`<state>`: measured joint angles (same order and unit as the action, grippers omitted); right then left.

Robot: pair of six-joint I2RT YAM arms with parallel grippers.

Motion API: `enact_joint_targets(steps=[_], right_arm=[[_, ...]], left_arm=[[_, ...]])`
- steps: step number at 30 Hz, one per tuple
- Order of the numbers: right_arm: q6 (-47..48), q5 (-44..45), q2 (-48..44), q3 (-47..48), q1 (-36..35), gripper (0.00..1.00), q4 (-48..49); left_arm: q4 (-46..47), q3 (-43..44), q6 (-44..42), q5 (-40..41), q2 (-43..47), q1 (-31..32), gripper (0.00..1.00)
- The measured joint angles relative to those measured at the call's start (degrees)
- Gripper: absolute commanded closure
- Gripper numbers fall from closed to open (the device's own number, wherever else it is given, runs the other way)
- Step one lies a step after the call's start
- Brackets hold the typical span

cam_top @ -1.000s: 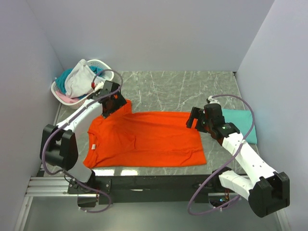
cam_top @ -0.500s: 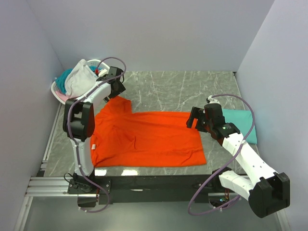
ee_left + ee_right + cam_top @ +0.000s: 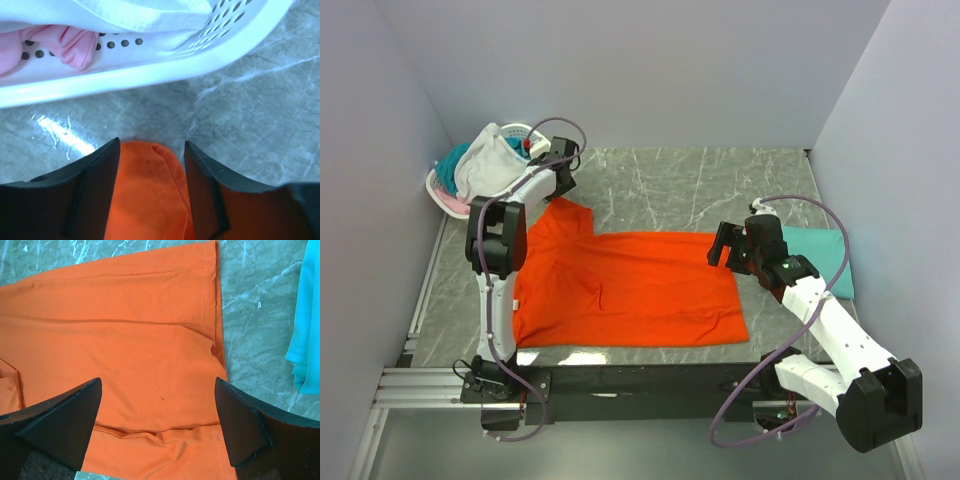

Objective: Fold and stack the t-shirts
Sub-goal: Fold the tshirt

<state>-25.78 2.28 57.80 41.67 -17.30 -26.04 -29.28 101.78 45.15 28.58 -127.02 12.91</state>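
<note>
The left fingers (image 3: pixel 95 195) stand partly open, straddling a bunched corner of the orange t-shirt (image 3: pixel 150 195), which is not visibly pinched. Just beyond their tips sits the white basket (image 3: pixel 150 70), holding a pink garment (image 3: pixel 70 42). The right fingers (image 3: pixel 60 415) gape wide and empty above the shirt's hem, flat on the counter (image 3: pixel 250 315). A teal t-shirt (image 3: pixel 305 340) lies off to their right.

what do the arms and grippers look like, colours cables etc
Both arms look alike. The left arm and right arm have white tube-like links joined by chunky black joint housings. A thin lilac cable loops loosely along each. The left gripper and right gripper each have two matte black, wedge-shaped fingers. No markings are readable.
</note>
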Motion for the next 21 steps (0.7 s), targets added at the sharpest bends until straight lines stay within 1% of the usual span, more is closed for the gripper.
enact_joint_targets(steps=[2, 5, 6, 7, 8, 10, 11, 12, 13, 21], right_arm=[[0.0, 0.0, 0.0, 0.0, 0.0, 0.0, 0.0], [0.0, 0.0, 0.0, 0.0, 0.0, 0.0, 0.0], [0.1, 0.0, 0.0, 0.0, 0.0, 0.0, 0.0], [0.1, 0.0, 0.0, 0.0, 0.0, 0.0, 0.0], [0.1, 0.0, 0.0, 0.0, 0.0, 0.0, 0.0], [0.2, 0.0, 0.0, 0.0, 0.0, 0.0, 0.0], [0.2, 0.0, 0.0, 0.0, 0.0, 0.0, 0.0], [0.2, 0.0, 0.0, 0.0, 0.1, 0.0, 0.0], [0.2, 0.1, 0.0, 0.0, 0.1, 0.0, 0.0], [-0.1, 1.5, 0.0, 0.0, 0.1, 0.0, 0.0]], left_arm=[[0.0, 0.7, -0.3, 0.3, -1.2, 0.0, 0.44], [-0.1, 0.9, -0.5, 0.7, -2.4, -0.1, 0.5], [-0.1, 0.9, -0.6, 0.8, -2.7, -0.1, 0.56], [-0.1, 0.9, -0.5, 0.9, -3.0, -0.1, 0.59], [-0.1, 0.9, -0.6, 0.9, -3.1, -0.2, 0.68], [-0.2, 0.9, -0.7, 0.9, -3.2, -0.2, 0.77], [-0.2, 0.9, -0.8, 0.9, -3.2, -0.2, 0.89], [-0.2, 0.9, -0.7, 0.9, -3.2, -0.2, 0.97], [-0.1, 0.9, -0.7, 0.9, -3.2, -0.2, 0.99], [0.1, -0.2, -1.5, -0.3, -2.8, -0.2, 0.99]])
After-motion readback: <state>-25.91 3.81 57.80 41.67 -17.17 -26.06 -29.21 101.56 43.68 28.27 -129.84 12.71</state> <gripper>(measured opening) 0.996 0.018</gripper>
